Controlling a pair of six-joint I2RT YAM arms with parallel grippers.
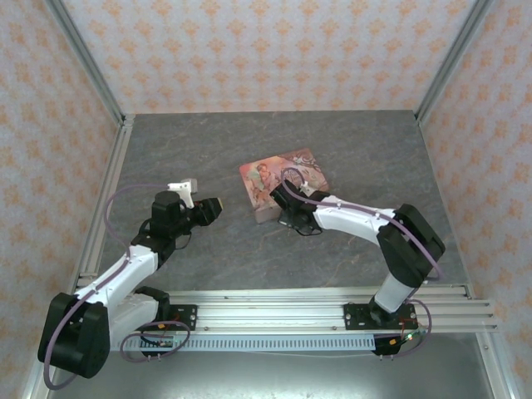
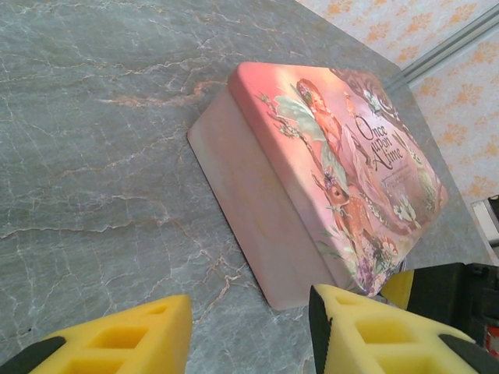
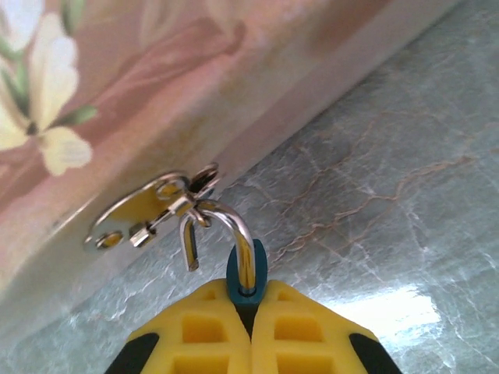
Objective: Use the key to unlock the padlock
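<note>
Lower centre: right pincer (image 3: 248, 300) pinches the padlock (image 3: 259, 273); we judge its shackle (image 3: 234, 224) already sprung. Left pincer (image 2: 249, 302) stands spread.

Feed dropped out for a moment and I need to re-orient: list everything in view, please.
tin: one, pink, illustrated, mid-table
hasp: one, silvery, on the tin's side wall
padlock: one, blue-teal, shackle hooked through the hasp
table: one, grey marble, under everything
walls: three, pale with orange pattern, around the table
left hand: one, yellow fingers, open, low over the table, aimed at the tin
right hand: one, yellow fingers, shut on the padlock's body
</note>
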